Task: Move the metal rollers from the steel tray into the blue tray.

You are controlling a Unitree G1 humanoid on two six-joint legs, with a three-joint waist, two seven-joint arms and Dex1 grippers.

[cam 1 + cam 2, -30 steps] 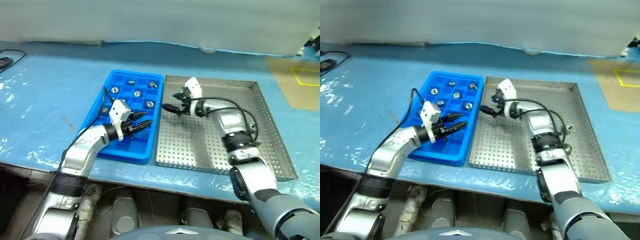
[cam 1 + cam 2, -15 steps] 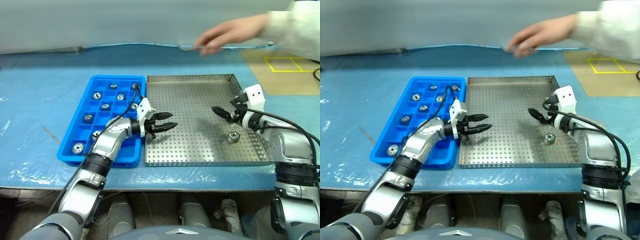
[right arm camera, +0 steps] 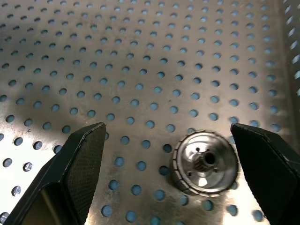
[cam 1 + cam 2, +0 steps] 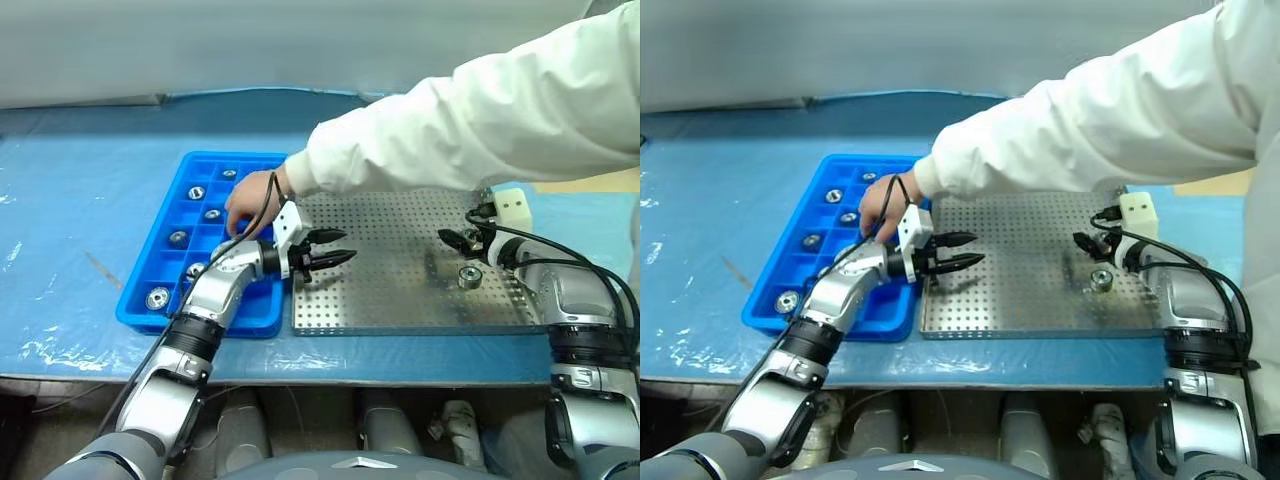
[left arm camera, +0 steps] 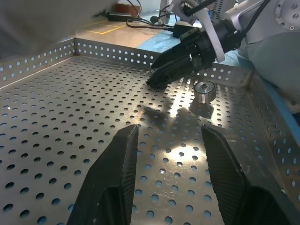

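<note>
One metal roller (image 4: 469, 276) is lying on the perforated floor of the steel tray (image 4: 390, 300), near its right rim, and several more rollers (image 4: 158, 298) are sitting in separate compartments of the blue tray (image 4: 150, 262), which is standing just left of the steel tray with the two rims side by side. The right gripper (image 4: 447, 240) is hovering over the right part of the steel tray just beyond the lone roller, its fingers spread wide with nothing between them; from the wrist, the roller is showing low between the two fingertips (image 3: 79, 154), closer to one of them. The left gripper (image 4: 330, 248) is reaching from the blue tray's side over the steel tray's left edge, pointing right, its fingers parted and holding nothing. A person's hand (image 4: 250, 205) in a white sleeve (image 4: 480, 120) is stretching in from the far right, over the steel tray, and is resting above the blue tray's right side just behind the left gripper.
</note>
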